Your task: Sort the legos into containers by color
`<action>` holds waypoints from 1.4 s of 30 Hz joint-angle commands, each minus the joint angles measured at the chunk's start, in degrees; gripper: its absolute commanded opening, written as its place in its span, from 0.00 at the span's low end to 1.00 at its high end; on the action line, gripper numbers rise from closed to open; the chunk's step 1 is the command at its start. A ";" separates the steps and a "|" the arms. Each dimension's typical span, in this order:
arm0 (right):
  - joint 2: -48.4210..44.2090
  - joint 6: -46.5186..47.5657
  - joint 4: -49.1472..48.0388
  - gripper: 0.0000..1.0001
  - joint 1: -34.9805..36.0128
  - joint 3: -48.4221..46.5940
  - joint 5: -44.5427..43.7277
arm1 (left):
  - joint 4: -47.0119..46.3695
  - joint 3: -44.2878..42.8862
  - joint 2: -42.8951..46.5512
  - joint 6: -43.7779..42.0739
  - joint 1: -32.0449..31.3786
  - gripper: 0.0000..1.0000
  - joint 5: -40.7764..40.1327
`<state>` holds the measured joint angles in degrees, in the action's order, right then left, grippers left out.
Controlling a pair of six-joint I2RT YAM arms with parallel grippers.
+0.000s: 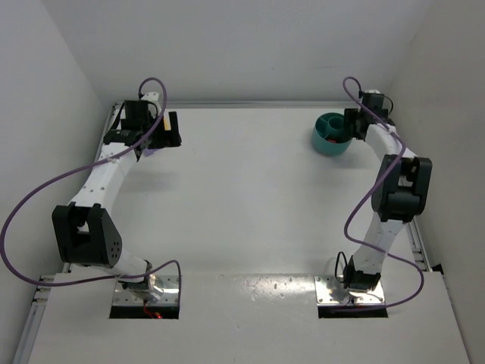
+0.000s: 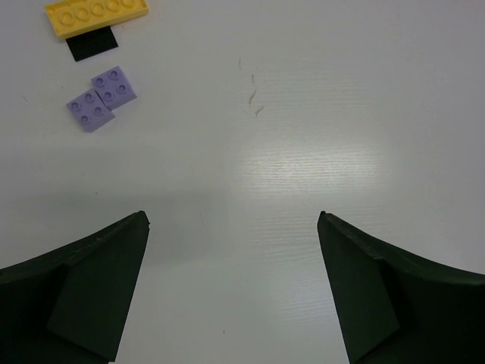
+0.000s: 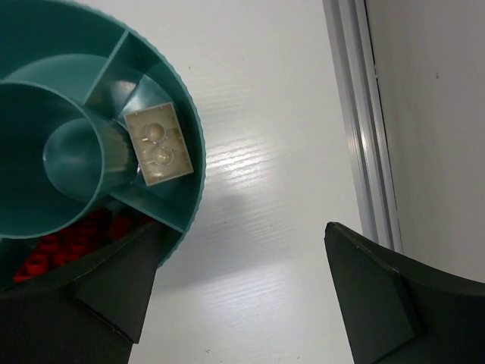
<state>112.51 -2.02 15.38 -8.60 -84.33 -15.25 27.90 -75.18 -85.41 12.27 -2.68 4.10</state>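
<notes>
Readable text, labels, brands, numbers, signs: none in any view. Left wrist view, 11 o'clock: yellow brick [image 2: 97, 17] and purple bricks [image 2: 102, 98], studs too small to show any lettering. Right wrist view, 10 o'clock: pale brick [image 3: 158, 144], unmarked.

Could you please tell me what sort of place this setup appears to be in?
Probably a robotics lab test cell: a white table boxed in by plain white walls, a left arm and right arm bolted at its near edge, with a teal dish and a few legos as props.
</notes>
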 commanded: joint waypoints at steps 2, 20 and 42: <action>-4.40 -2.37 -1.94 0.89 -0.54 -5.04 1.97 | -1.18 -1.64 0.24 0.21 -0.57 1.00 0.65; -1.95 -8.79 9.32 0.82 2.36 -14.01 33.61 | -1.71 -0.58 0.77 0.21 -0.57 1.00 1.18; 9.92 -3.43 17.41 0.84 12.20 -25.18 18.68 | -2.24 -0.06 0.77 0.21 -0.57 1.00 1.18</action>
<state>122.23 -6.59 33.10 3.31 -106.65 6.90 27.33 -75.16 -85.41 12.27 -2.68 5.10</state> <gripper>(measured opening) 0.842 0.997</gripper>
